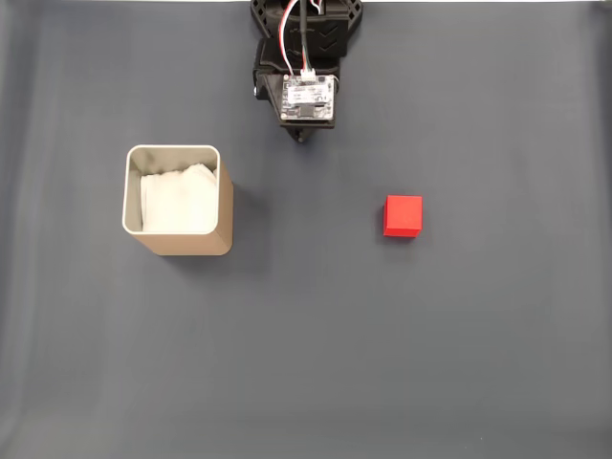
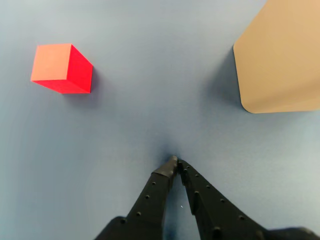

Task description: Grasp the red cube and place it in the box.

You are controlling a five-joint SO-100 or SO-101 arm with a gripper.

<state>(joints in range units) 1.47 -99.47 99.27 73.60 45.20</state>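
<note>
Red cube (image 1: pixel 403 215) sits alone on the grey mat (image 1: pixel 306 363), right of centre in the fixed view, well apart from the box (image 1: pixel 178 203) on the left; box holds just white paper (image 1: pixel 177 199). Gripper (image 2: pixel 176 164) is up near the arm base (image 1: pixel 306 57), fingertips pinched together, holding nothing, tips close to the mat between cube and box in the wrist view. Looks like the reach step, grasp not yet begun. Next: open the jaws, swing toward the cube, square up to its faces, descend around it
</note>
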